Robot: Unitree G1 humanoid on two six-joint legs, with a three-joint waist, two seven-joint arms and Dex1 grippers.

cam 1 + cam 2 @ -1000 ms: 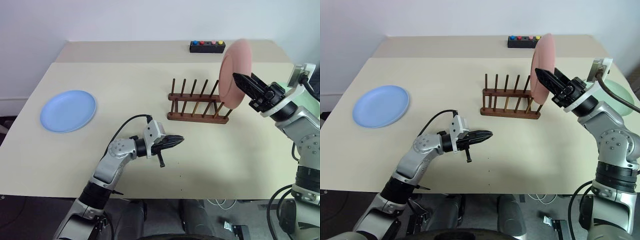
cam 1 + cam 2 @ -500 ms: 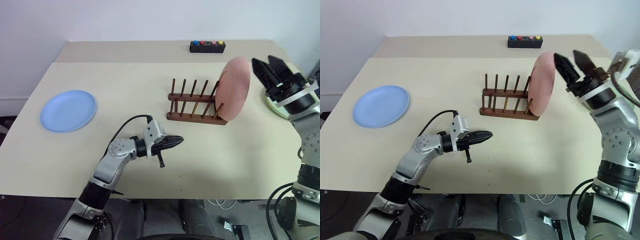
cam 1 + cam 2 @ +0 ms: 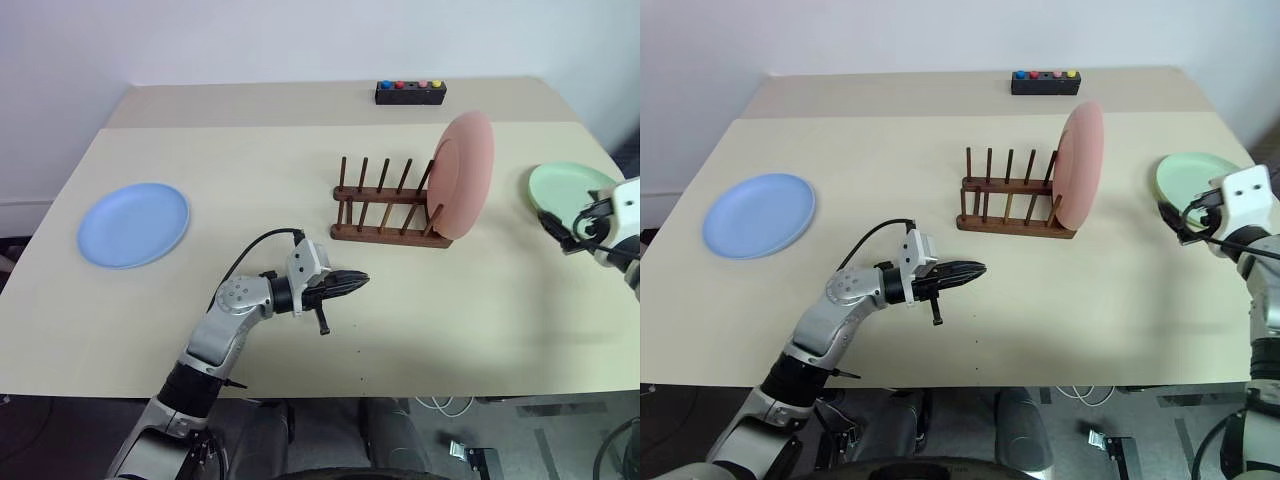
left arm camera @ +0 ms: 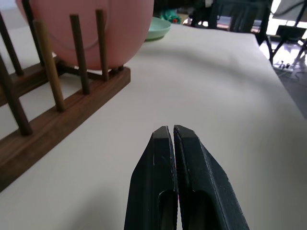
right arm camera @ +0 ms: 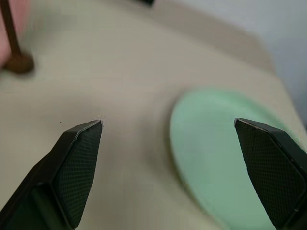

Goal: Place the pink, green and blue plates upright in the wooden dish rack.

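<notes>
Pink plate [image 3: 463, 176] upright in the rack's [image 3: 385, 208] right end slot. Green plate [image 3: 566, 188] flat at the surface's right edge; right gripper [image 5: 170, 172] over it, jaws wide. Left gripper [image 4: 174, 139] jaws shut, empty. Plate looks light, stiff, slick: pinch the rim.

— Where is the left arm?

— It reaches in from the lower left with the elbow bent, the forearm lying low, and the left claw [image 3: 352, 281] pointing level toward the robot's right. Its two black fingers [image 4: 163, 191] are pressed together with nothing between them.

— And the right arm?

— It shows at the far right edge — the white wrist housing faces the head camera and a black cable loops beside it. The right claw [image 5: 168, 127] points forward and slightly down, its fingers spread wide apart and gripping nothing.
</notes>
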